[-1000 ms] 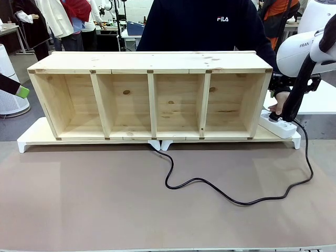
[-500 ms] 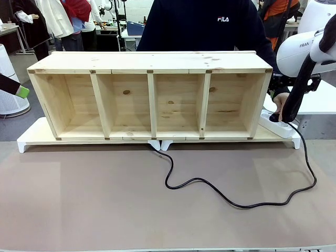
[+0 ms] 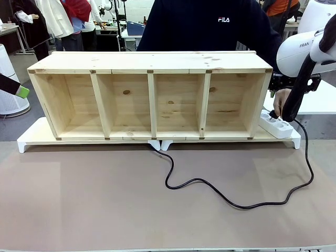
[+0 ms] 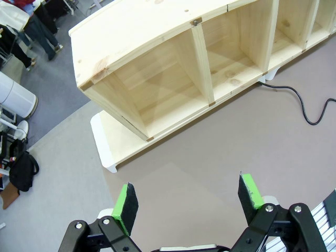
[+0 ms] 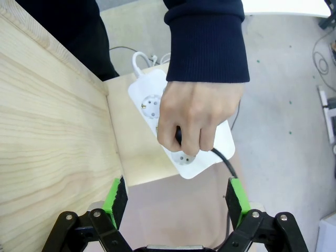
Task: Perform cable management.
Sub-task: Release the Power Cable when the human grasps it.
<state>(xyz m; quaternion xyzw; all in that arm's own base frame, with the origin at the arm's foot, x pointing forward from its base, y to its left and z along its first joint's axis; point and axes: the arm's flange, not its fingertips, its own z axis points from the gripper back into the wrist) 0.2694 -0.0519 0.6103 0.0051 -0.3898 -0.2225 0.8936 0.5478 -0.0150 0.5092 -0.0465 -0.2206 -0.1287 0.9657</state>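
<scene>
Cable point(image 3: 220, 195): glossy black cord lying loose on the brown worktop point(image 3: 105, 205). It starts below the shelf's middle, near the worktop's far edge, loops toward the near edge, swings out toward the right edge, then climbs to the power strip.
Plug end: gripped in the person's hand point(image 5: 197, 118), directly over the white power strip point(image 5: 210, 152); whether it is seated in a socket cannot be told, the fingers cover it.
Power strip: at the far right corner, on the light board that juts out past the shelf's right end; one socket is bare beside the hand.
Shelf point(image 3: 152, 100): pale wooden unit on its side along the far edge, four open compartments facing the robot, all bare wood inside. It rests on a white riser point(image 3: 29, 140).
Left pincer point(image 4: 189, 202): green pads wide apart, nothing between them, hovering over the worktop near the shelf's left end.
Right pincer point(image 5: 176, 199): pads wide apart, holding nothing, above the board's edge, just short of the hand and strip.
Change since a second ago: the hand and plug sit higher on the strip than before; the cord's right-hand bend bulged farther out half a second back and has now drawn in again. Shelf and riser unmoved.
</scene>
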